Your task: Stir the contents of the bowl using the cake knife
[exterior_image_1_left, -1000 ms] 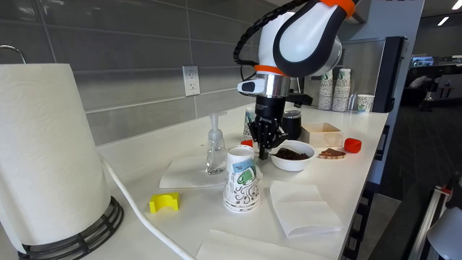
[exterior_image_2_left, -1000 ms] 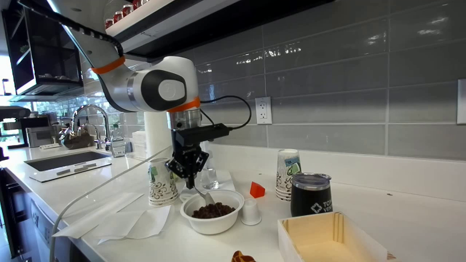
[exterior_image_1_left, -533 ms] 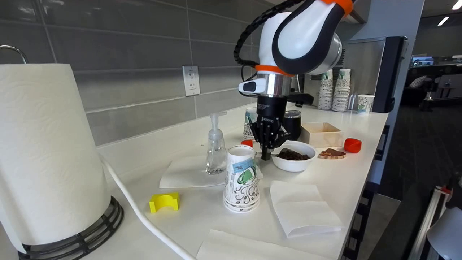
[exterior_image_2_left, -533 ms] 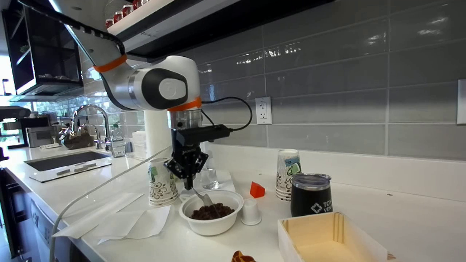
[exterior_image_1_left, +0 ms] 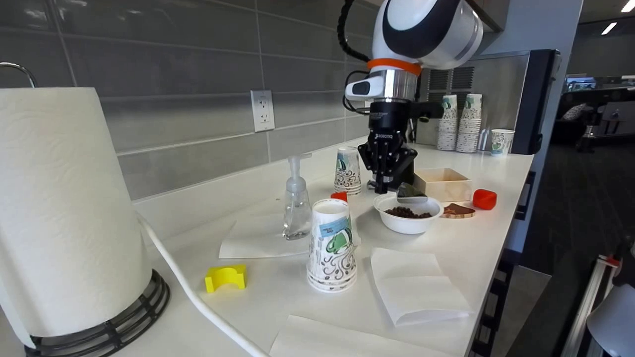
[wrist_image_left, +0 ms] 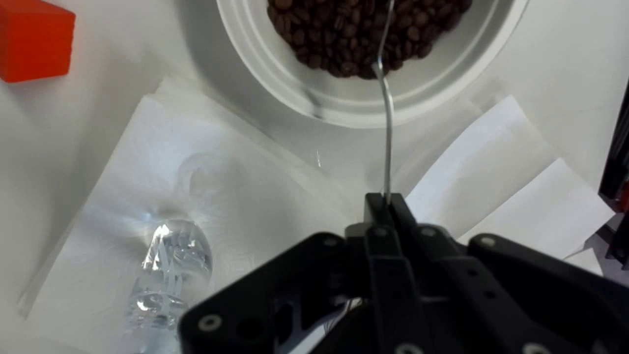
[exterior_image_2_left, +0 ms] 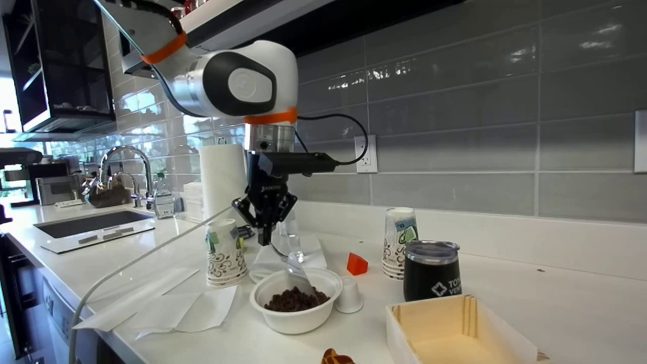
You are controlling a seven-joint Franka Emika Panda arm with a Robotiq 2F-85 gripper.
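Wrist view: the gripper, fingers clenched on the cake knife, holds it over the white bowl of coffee beans. Both exterior views show the blade just raised, apparently clear of them, so stirring looks paused.

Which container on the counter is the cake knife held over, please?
The round white bowl of dark beans: the hand holds the cake knife over it, while the wooden box and lidded black tumbler stand apart.
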